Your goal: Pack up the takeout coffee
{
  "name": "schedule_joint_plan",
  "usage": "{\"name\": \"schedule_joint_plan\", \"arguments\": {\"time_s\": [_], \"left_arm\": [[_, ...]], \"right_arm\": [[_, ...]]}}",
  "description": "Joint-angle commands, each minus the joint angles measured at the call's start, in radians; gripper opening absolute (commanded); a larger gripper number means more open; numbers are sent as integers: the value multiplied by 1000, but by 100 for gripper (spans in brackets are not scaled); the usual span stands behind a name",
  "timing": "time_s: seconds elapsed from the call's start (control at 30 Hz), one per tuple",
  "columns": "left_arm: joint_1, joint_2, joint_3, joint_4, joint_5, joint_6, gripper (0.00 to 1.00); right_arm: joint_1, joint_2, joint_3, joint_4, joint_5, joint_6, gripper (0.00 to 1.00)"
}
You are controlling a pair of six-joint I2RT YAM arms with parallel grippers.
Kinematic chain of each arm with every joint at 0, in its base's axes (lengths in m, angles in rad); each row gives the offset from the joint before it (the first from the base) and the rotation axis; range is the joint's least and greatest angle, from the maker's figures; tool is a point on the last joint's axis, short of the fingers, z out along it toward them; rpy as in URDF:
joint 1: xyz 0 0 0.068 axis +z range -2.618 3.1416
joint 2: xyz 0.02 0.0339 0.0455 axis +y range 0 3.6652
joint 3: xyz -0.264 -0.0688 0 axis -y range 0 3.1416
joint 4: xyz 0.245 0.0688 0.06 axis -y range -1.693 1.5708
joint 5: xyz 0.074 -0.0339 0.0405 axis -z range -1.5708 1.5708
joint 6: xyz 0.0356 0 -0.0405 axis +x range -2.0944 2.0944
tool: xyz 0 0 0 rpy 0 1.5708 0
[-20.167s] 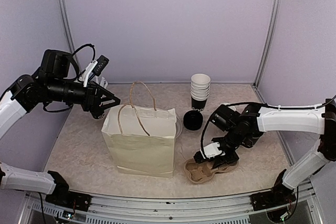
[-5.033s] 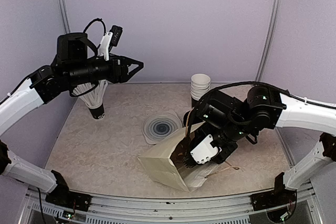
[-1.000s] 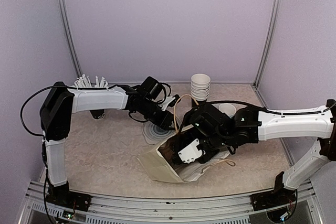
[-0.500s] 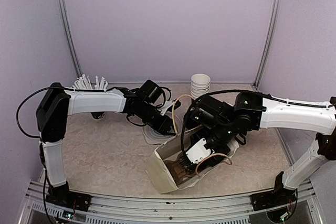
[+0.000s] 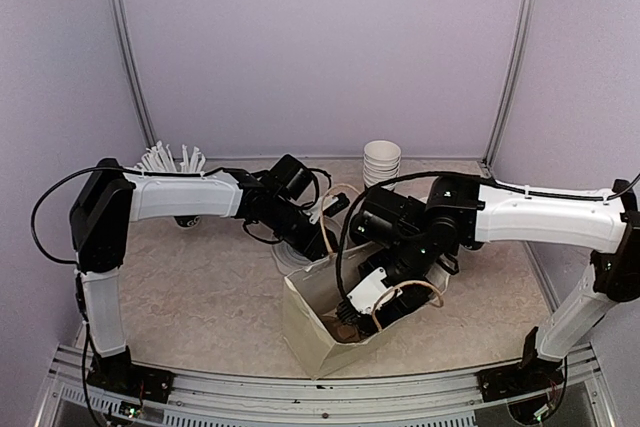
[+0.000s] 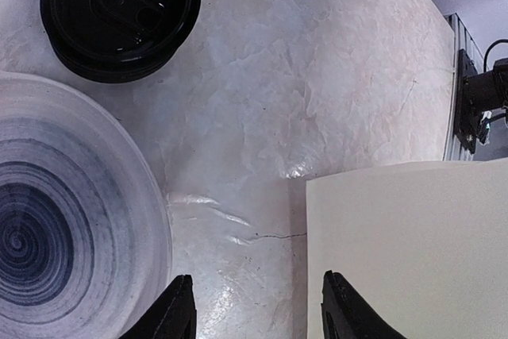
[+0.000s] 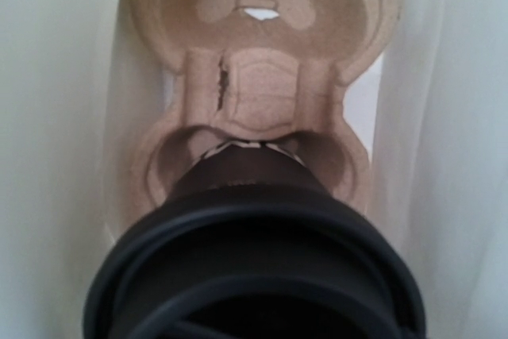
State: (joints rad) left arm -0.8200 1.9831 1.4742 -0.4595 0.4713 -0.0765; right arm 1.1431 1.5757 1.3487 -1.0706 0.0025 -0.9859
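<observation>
The takeout coffee [image 7: 254,228], a black cup with a black lid, stands in a slot of a brown cardboard cup carrier [image 7: 258,85] inside the cream paper bag [image 5: 315,332]. My right gripper [image 5: 362,299] reaches down into the bag's open mouth and holds the cup from above. The lid fills the near part of the right wrist view and hides the fingers. My left gripper [image 5: 322,240] is open and empty at the bag's far left top edge. In the left wrist view the left gripper [image 6: 258,311] hangs over the table beside the bag's wall [image 6: 413,252].
A grey swirl-patterned plate [image 6: 63,236] lies left of the bag under the left arm. A stack of black lids [image 6: 119,5] lies beyond it. White cups [image 5: 381,161] are stacked at the back. A black cup of white sticks [image 5: 172,162] stands back left. A bag handle [image 5: 410,297] loops by the right wrist.
The bag has been tipped from leaning on its side to nearly upright, with the right gripper still inside it. The left gripper has come down to the bag's far edge.
</observation>
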Motion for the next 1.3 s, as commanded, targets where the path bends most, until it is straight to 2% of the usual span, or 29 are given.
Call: {"name": "schedule_joint_plan", "arguments": {"time_s": [0.0,0.27,0.57,0.7,0.83,0.93,1.1,1.27], "left_arm": [[1,-5,-18,1,22,20,53],[6,-8,-27,4,27,25,53],[15,-25,-39,18,2,9,53],[16,-42,-44,1,-18,10,53],[20,-69,-44,-22,-34,18,54],[25,-102,-32,-69,-57,27,57],[30,-220,-28,-116,-102,27,63],[14,-344,-17,-168,-124,28,66]], "right_arm": [[-31,82,44,-80,-52,-22,44],[-69,212,167,-257,-105,-23,42],[-71,222,82,-79,-17,62,43],[-71,207,108,-95,-34,83,47],[-71,179,180,-157,-84,84,55],[-72,160,224,-207,-123,73,65],[-72,125,296,-238,-167,79,94],[-78,103,347,-241,-159,85,97]]}}
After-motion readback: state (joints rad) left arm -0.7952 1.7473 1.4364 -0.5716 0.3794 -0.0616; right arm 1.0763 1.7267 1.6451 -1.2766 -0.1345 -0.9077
